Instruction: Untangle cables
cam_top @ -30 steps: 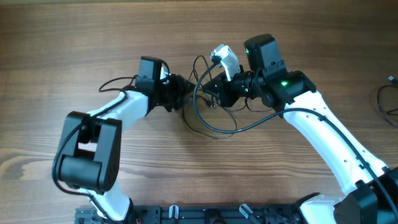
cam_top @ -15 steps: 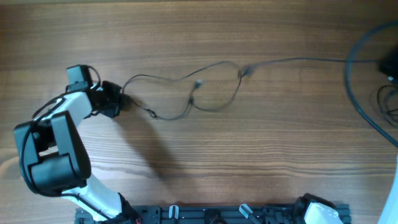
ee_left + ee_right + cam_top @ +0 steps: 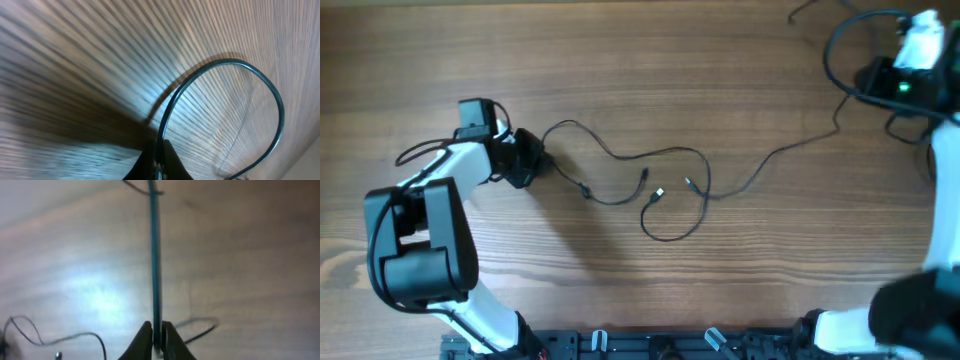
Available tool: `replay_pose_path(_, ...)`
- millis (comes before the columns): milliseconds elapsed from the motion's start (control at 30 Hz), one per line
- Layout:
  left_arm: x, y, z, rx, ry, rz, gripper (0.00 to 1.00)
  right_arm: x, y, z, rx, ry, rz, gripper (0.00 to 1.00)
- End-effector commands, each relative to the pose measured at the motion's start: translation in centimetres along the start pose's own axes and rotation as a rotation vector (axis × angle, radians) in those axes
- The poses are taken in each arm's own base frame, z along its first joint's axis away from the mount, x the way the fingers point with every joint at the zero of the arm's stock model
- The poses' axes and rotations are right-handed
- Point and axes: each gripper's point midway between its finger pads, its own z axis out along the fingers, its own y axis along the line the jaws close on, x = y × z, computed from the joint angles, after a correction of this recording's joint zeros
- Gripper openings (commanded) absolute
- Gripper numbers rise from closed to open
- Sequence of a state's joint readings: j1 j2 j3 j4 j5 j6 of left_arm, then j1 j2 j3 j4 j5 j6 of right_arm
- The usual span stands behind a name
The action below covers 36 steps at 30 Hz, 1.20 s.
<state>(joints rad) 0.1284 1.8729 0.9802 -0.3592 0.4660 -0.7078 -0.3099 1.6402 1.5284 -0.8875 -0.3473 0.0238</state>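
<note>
Left tool [image 3: 532, 163] clamped shut on one strand, right tool [image 3: 156, 339] pinching another, cables [image 3: 665, 190] sprawled on table [image 3: 620, 60] between both tools, slacker and more looped than half a second ago.

Thin, smooth black plastic-sheathed cables [image 3: 672, 238] lie on a matt, grained wooden table [image 3: 740, 300].

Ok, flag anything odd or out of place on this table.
The cables are not yet separate: mid-table, strands cross in a loop, with loose plug ends beside it. The left end effector and right end effector each pinch a strand. Nothing looks damaged.
</note>
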Motion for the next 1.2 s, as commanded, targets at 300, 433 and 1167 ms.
replay_pose_path(300, 0.6, 0.9, 1.2, -0.087, -0.032, 0.062, 0.04, 16.6, 4.6, 9.3, -0.045, 0.653, 0.090, 0.17)
replay_pose_path(433, 0.6, 0.9, 1.2, -0.088, -0.033, 0.062, 0.04, 19.1, 5.6, 12.9, 0.043, 0.599, 0.028, 0.56)
replay_pose_path(1167, -0.2, 1.9, 1.0, -0.145, -0.080, 0.061, 0.04, -13.8, -6.9, -0.4, 0.415, -0.426, -0.098, 0.04)
